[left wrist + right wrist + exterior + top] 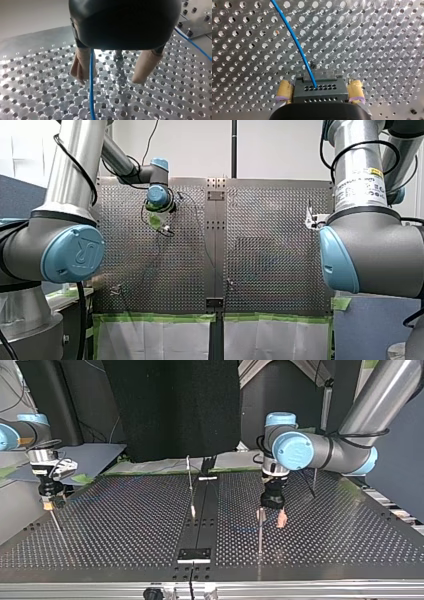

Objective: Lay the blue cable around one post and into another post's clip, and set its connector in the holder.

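Our left tool (109, 80) hangs low over the perforated tabletop (37, 100). Its beige-padded fingers (146, 66) are spread wide and grip nothing. A thin metal post (119, 62) stands between them, near the middle of the gap. The blue cable (91, 95) runs through the same gap, right along the inner side of the other finger, and goes on ahead of the tool over the holes. We cannot tell whether the cable touches the post; in the left wrist view they look slightly apart. Another stretch of the blue cable crosses the tabletop off to one side, just beside a bolted plate (197, 25). In the top view this tool stands just right of the dark centre strip (211, 520), with the post rising beside its fingertips.

Our right tool (320, 93) holds the connector (320, 90). This dark block, with rows of small holes in its face, sits between the two yellow pads (355, 88), one pressed to each side. The blue cable leaves one of those holes and curves away ahead of the tool, above the tabletop. In the top view the right tool is at the far left, near the tabletop's edge and well apart from the left tool. A second post (190, 487), slim and upright, stands on the centre strip between the two arms. We cannot trace the cable in the top view.
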`<state>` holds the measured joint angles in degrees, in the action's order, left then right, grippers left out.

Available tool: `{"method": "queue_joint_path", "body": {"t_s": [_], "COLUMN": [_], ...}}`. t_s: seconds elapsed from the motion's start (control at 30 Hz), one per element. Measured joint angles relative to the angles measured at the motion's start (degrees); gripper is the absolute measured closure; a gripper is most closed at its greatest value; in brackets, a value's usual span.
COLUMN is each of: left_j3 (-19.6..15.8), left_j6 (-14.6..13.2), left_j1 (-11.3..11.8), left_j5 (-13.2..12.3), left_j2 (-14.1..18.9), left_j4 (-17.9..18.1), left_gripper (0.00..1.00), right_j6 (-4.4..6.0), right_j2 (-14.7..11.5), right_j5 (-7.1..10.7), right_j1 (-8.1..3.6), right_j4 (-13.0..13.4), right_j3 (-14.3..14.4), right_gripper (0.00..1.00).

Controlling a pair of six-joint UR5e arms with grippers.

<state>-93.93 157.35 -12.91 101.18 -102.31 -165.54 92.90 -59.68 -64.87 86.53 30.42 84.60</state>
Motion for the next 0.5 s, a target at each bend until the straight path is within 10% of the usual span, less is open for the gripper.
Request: {"method": "queue_joint_path", "body": {"t_s": [0.5], "left_j3": [0.0], "left_j6": [-1.0], "left_j1": [0.2], "left_j5": [6.4], "left_j2": [1.0], "left_j4": [-6.7], "left_gripper": [0.0], "right_j6": [0.02], "right_j2": [0.0], "right_j5": [0.0], "right_j1": [0.0], "right_j4": [-0.1], "right_j3": [0.0], "right_gripper": [0.01]}}
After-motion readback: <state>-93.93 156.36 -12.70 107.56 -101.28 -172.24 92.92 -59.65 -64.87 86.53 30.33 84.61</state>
